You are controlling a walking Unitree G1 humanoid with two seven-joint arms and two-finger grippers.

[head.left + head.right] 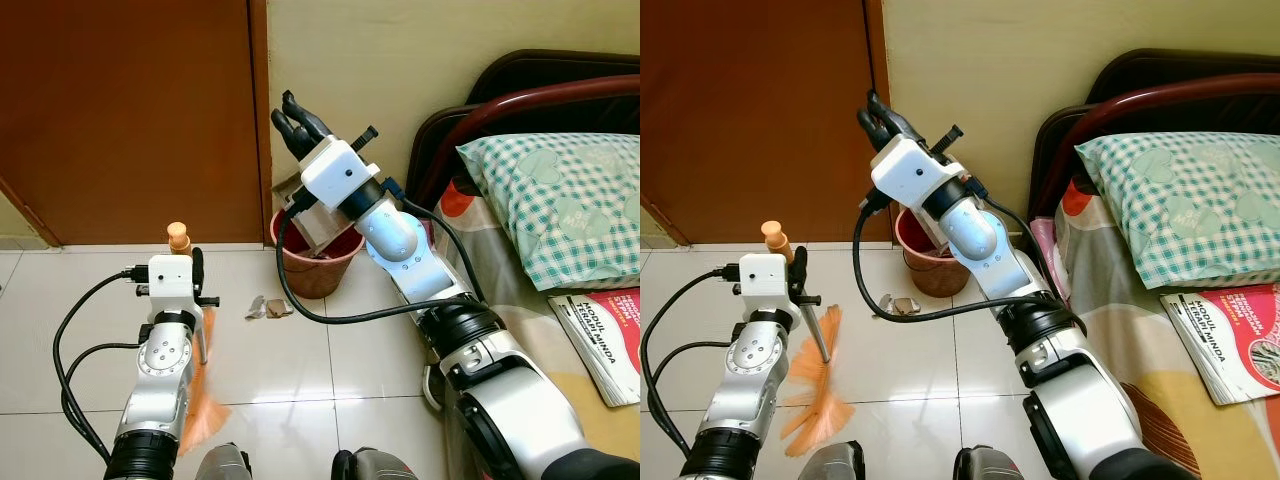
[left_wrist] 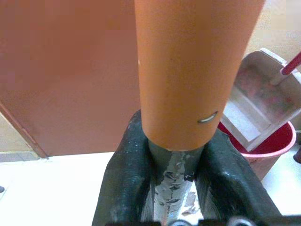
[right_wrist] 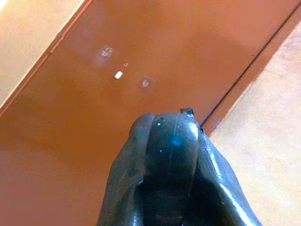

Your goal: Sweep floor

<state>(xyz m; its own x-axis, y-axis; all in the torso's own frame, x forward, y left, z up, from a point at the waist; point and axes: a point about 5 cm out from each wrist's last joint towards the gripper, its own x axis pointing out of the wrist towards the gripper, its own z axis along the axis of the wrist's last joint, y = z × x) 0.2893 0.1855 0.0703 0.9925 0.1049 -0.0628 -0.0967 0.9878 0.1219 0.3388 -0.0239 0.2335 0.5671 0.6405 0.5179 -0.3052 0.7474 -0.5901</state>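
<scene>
A small heap of litter (image 1: pixel 268 308) lies on the tiled floor (image 1: pixel 300 370), just ahead and to the right of the left tool (image 1: pixel 183 250), which is clamped on the orange handle of a broom (image 1: pixel 205 400); the bristles trail low beside that arm, short of the litter. Beyond the scraps stands a red bin (image 1: pixel 318 262) against the wall, with a dustpan (image 2: pixel 254 108) propped inside it. The right tool (image 1: pixel 298 125) is raised above the bin, near the brown door (image 1: pixel 130 110), its black fingers pressed together with nothing between them. A bed (image 1: pixel 560 200) with a checked pillow lies off to its right. The sweeping itself appears not yet finished: the next move calls for drawing the bristles across to the scraps and bringing the pan down to floor level to meet them.
</scene>
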